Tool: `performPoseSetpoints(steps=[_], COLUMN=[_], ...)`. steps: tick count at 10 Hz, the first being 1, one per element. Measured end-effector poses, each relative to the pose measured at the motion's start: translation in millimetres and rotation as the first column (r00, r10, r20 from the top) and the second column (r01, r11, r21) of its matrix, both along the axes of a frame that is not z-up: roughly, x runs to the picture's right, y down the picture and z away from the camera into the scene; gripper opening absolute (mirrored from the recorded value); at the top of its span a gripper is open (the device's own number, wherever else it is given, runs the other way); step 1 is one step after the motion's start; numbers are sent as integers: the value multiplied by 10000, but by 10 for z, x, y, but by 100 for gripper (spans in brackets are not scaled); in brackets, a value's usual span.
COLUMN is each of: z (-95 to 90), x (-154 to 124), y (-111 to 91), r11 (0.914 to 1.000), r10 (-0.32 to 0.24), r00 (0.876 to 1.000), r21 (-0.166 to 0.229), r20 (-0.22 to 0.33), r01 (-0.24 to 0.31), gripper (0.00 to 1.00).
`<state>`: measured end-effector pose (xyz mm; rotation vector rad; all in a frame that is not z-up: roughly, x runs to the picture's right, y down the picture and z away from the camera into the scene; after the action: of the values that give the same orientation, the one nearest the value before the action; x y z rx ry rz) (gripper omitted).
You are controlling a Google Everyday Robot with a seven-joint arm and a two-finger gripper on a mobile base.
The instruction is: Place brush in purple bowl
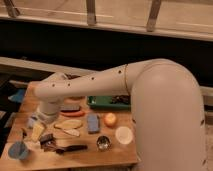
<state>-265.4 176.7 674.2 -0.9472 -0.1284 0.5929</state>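
The brush [65,147] lies on the wooden table [120,156] near the front left, dark head to the left and slim handle pointing right. My gripper [37,129] hangs open at the table's left side, just above and left of the brush head, holding nothing. The wrist and forearm [85,86] reach in from the right and cover the table's back left. A dull purple bowl [71,106] peeks out under the forearm, mostly hidden. An orange-red piece [73,113] sits just in front of it.
A green tray [112,102] stands at the back. A grey-blue sponge [92,122], an orange ball [110,119], a white cup [124,135] and a metal cup [103,143] sit mid-table. Pale yellow pieces [70,124] lie near the gripper, and a blue cup [19,150] stands front left.
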Motion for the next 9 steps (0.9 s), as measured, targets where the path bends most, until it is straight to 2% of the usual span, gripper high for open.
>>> performPoseSetpoints(steps=[2, 4, 9], z=[136, 265, 264], x=[72, 175, 166], y=[6, 123, 119], r11=[10000, 10000, 9999], r10=[1, -51, -77], r00=[9997, 9987, 9986], r21=[89, -80, -93], r20=[-253, -513, -514], r01=[1, 47, 72], gripper=[80, 80, 80])
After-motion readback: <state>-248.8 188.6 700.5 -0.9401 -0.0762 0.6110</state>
